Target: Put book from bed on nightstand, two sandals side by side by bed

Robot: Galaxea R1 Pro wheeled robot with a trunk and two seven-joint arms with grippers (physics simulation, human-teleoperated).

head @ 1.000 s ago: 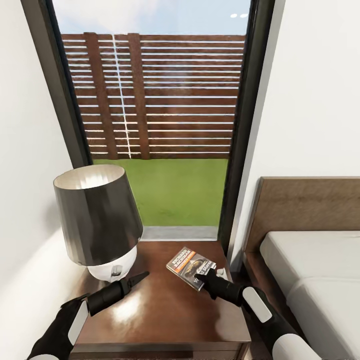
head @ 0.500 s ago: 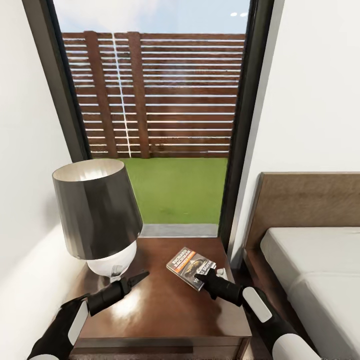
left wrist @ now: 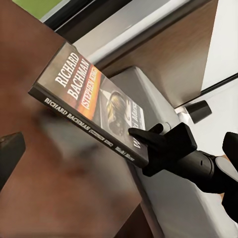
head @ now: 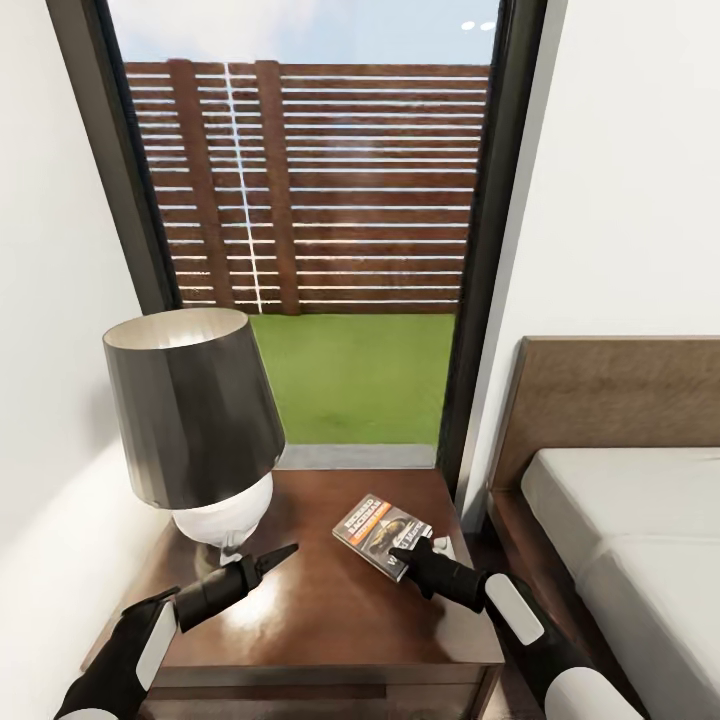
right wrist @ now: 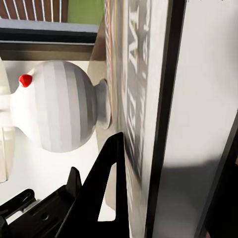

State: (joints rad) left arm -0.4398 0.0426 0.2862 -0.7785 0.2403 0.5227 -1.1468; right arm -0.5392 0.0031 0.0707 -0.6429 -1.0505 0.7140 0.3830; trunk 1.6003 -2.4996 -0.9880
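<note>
The book (head: 378, 527), a dark paperback with an orange band, hangs tilted just over the glossy top of the nightstand (head: 330, 620). My right gripper (head: 401, 558) is shut on the book's near corner. In the left wrist view the book (left wrist: 91, 101) has one black finger on its cover and my right gripper (left wrist: 144, 148) clamps its edge. The right wrist view has the book (right wrist: 148, 99) edge-on beside a finger (right wrist: 109, 188). My left gripper (head: 285, 552) hovers open and empty over the nightstand, left of the book. The bed (head: 640, 520) lies to the right.
A lamp (head: 195, 420) with a dark shade and white round base (right wrist: 59, 104) stands on the nightstand's left rear. Behind is a tall dark-framed window (head: 310, 250) onto grass and a fence. White walls close in at left and right, and the headboard (head: 620, 400) stands at right.
The camera has moved: lamp, headboard and nightstand sit a little higher in the picture than a second ago. Both grippers and the book keep the same pose.
</note>
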